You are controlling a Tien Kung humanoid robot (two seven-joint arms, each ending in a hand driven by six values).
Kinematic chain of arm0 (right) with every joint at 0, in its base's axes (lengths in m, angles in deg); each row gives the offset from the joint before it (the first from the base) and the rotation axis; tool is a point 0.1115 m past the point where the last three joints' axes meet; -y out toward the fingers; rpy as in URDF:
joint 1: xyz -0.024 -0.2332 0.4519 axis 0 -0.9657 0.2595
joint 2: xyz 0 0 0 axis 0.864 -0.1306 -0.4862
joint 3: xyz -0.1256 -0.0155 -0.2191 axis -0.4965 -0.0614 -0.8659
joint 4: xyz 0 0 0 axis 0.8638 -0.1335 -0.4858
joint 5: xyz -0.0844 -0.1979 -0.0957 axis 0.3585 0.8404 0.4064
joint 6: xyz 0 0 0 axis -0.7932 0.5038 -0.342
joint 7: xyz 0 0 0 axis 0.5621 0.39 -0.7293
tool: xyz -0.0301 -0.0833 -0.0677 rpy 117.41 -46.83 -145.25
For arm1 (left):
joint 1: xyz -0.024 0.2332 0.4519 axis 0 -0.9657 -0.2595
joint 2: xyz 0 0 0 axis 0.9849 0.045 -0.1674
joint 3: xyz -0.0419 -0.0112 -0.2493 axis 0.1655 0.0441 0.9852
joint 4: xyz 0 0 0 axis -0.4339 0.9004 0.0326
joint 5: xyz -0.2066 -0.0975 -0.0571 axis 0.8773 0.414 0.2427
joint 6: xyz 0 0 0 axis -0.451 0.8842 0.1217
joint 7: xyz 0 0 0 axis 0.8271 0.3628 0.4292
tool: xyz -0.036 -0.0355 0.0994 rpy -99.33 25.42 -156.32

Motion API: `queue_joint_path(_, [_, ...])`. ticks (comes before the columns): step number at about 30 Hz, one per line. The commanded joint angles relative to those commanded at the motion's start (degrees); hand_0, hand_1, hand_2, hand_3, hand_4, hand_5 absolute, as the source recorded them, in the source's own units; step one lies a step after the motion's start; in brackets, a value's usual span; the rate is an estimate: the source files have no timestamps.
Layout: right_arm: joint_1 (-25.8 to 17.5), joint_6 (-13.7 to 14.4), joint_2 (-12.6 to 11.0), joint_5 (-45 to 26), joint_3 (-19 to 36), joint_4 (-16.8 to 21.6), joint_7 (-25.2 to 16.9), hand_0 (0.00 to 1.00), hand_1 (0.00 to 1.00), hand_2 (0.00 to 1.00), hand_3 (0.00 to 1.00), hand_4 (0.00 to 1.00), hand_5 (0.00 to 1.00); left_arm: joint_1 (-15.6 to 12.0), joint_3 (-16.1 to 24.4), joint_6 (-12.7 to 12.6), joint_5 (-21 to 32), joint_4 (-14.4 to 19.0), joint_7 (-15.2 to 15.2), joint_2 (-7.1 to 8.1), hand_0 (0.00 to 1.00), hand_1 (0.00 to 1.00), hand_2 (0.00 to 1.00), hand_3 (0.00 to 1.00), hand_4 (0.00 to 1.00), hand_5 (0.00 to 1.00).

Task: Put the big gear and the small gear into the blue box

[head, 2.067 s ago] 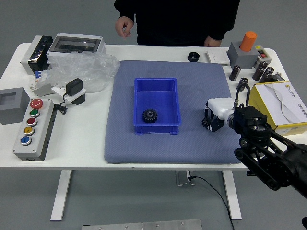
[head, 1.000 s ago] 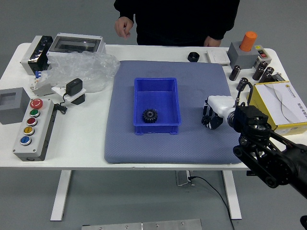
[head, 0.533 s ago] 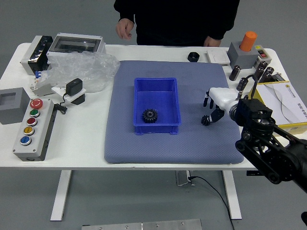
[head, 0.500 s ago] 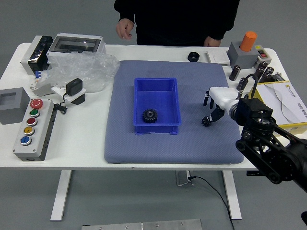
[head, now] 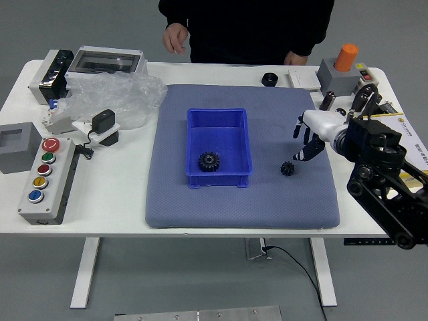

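Observation:
My right hand (head: 309, 139) hovers over the right edge of the grey-blue mat, its black fingers spread and holding nothing. Just below and left of its fingertips lies the small black gear (head: 287, 168), bare on the mat. The blue box (head: 217, 180) stands near the mat's middle, with the big black gear (head: 208, 161) inside, close to the box's near wall. The left hand is not in view.
At left stand a button box (head: 50, 197), grey block (head: 19, 147) and plastic wrap (head: 124, 97). A yellow box (head: 409, 134) is under my right arm. Beyond the table stands a person, one hand (head: 174, 38) hanging, the other at the table's far edge.
My right hand has lifted off the small gear and drawn away to the upper right, its fingers now apart. The gear stays on the mat, now uncovered.

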Motion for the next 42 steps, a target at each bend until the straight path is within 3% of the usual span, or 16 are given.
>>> queue_joint_path(1, [0.0,-0.2,0.0,0.0,0.0,-0.1,0.0,0.62,0.626,0.689,0.789,0.974,0.492,0.1,0.0,0.0,0.0,0.0,0.0,0.01,0.849,0.821,0.83,0.86,0.747,0.307])
queue_joint_path(6, [0.2,-1.0,0.2,0.1,-0.4,-0.8,-0.1,0.62,0.626,0.689,0.789,0.974,0.492,0.1,-0.1,0.0,0.1,0.0,-0.1,0.01,0.849,0.821,0.83,0.86,0.747,0.307])
queue_joint_path(7, [0.2,-1.1,0.2,0.2,-0.4,-0.9,-0.2,0.647,0.663,0.753,0.86,0.991,0.483,0.0,-0.1,0.0,0.1,0.0,-0.1,0.0,0.849,0.821,0.83,0.86,0.747,0.307])
queue_joint_path(13, [0.0,-1.2,0.5,0.6,-1.0,-1.9,-0.5,0.662,0.68,0.787,0.891,0.998,0.487,-0.1,-0.1,0.0,0.1,0.0,-0.1,-0.04,0.849,0.821,0.83,0.86,0.747,0.306])
queue_joint_path(18, [-0.4,-0.1,0.8,1.0,-2.1,-3.1,-1.1,0.662,0.68,0.787,0.891,0.998,0.487,-0.2,-0.2,0.0,0.1,0.0,-0.1,0.04,0.849,0.821,0.83,0.86,0.747,0.306])
queue_joint_path(24, [-1.2,3.5,1.6,2.6,-3.9,-4.8,-2.8,0.65,0.667,0.764,0.867,0.998,0.474,-0.2,-0.1,0.0,-0.1,0.0,-0.2,0.03,0.849,0.821,0.829,0.86,0.747,0.306])
queue_joint_path(25, [-1.3,4.2,1.8,2.7,-4.2,-5.1,-3.1,0.632,0.633,0.712,0.796,0.998,0.429,-0.2,-0.1,0.0,-0.2,0.0,-0.2,0.02,0.849,0.821,0.829,0.86,0.745,0.304])
queue_joint_path(36, [-2.2,8.7,2.6,3.5,-6.1,-8.2,-5.3,0.614,0.617,0.692,0.762,0.98,0.393,-0.5,0.0,0.0,-0.2,0.0,-0.1,-0.08,0.848,0.821,0.829,0.86,0.746,0.305])
queue_joint_path(37, [-2.3,9.2,2.6,3.6,-6.2,-8.4,-5.6,0.575,0.572,0.63,0.676,0.943,0.351,-0.5,-0.1,0.0,-0.2,0.0,-0.1,-0.09,0.848,0.821,0.829,0.859,0.746,0.304])
queue_joint_path(42, [-2.4,10.6,2.8,4.1,-6.5,-9.1,-6.1,0.575,0.572,0.63,0.676,0.943,0.351,-0.5,-0.1,0.0,-0.2,0.0,-0.1,-0.12,0.848,0.821,0.829,0.859,0.746,0.304])
